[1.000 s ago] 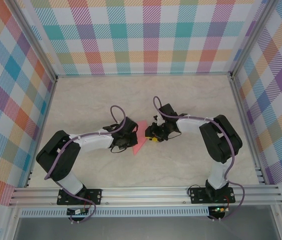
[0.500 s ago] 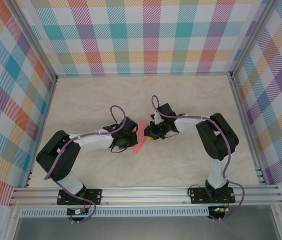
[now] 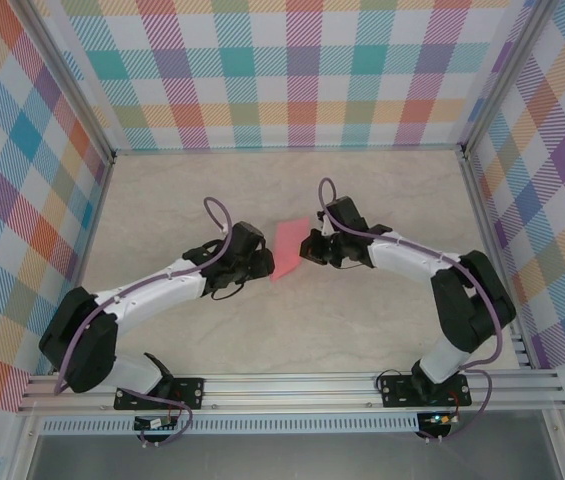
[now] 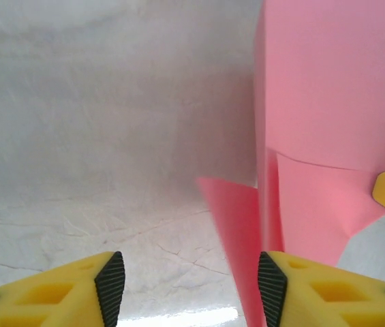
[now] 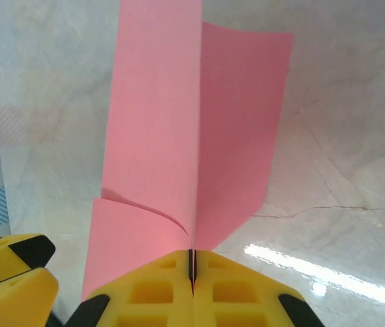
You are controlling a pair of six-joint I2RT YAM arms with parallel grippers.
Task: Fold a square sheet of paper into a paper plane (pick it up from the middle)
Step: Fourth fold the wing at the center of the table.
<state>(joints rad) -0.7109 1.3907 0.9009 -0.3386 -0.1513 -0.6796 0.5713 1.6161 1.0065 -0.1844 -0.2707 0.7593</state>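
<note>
- Left arm [image 3: 132,295]: reaches from the near-left corner across the table [image 3: 382,320] towards the middle.
- Left gripper [image 3: 263,264]: just left of the pink paper. In its wrist view [image 4: 191,283] the two yellow fingers [image 4: 56,289] with black pads are spread apart and clamp nothing. Mostly bare table shows in the gap.
- A narrow flap of the paper hangs into that gap, close against the right-hand pad [image 4: 272,283]. Cannot tell whether it touches.
- Pink paper [image 3: 287,247]: mid-table between the two grippers, a folded sheet in several layers. From the left wrist [image 4: 328,102] it rises as a tall panel with a crease across it. From the right wrist [image 5: 161,136] two leaves stand away from the fingers, with a short curled flap at lower left. Cannot tell whether its low edge rests on the table.
- Right gripper [image 3: 305,248]: at the paper's right edge. Its fingers are pressed together [image 5: 192,266], pinching the paper at the fold where the two leaves meet.
- Right arm [image 3: 412,262]: runs back from the paper to the near-right corner.
- Surround: checked walls [image 3: 302,70] on three sides.
</note>
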